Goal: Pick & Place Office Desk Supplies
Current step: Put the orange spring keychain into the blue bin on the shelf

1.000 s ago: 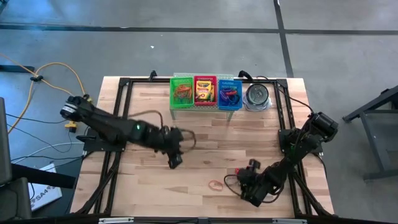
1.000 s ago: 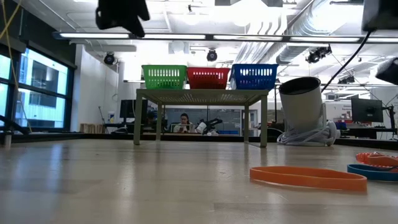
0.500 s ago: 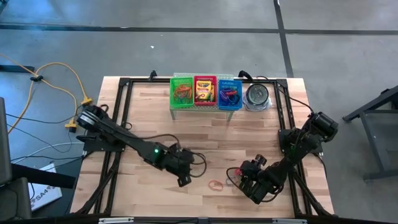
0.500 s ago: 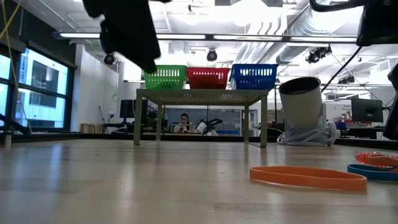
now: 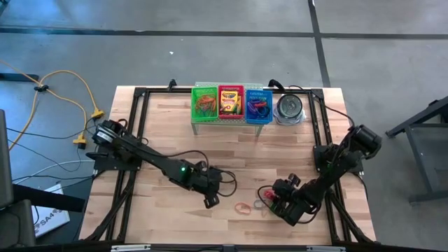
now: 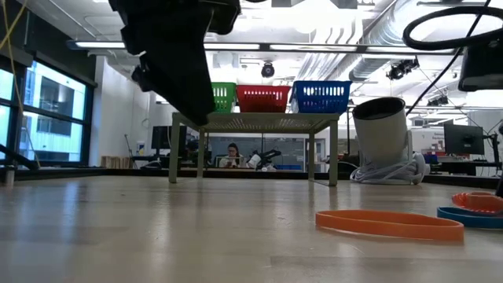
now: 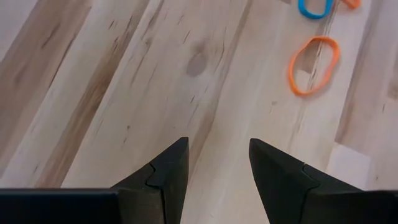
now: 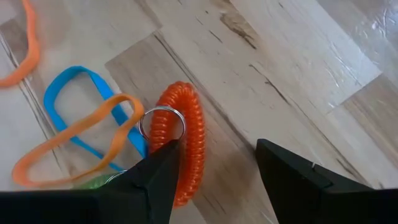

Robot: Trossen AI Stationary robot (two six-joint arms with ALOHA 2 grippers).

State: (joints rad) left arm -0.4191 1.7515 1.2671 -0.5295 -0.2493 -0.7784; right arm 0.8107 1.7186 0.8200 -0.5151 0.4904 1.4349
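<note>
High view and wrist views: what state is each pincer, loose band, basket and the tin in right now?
Left pincer: open, empty, above bare wood.
Right pincer: open, empty, over the coil.
Orange band: flat on the table, untouched.
Blue band: flat, crossed by another orange band.
Red coil: on the table, metal ring attached.
Green basket: holds bands.
Red basket: holds crayon boxes.
Blue basket: holds bands.
Tin: tilted.

Evenly bright throughout, lit by long ceiling strip lamps (image 6: 236,45) glaring white above the pale wooden worktop (image 5: 168,133). Soft, faint shadows only. Fairly clear near the low camera: the flat orange rubber-band loop (image 6: 389,224) and the dark left arm (image 6: 177,55) silhouetted against those lamps. Wrist pictures sharp.
</note>
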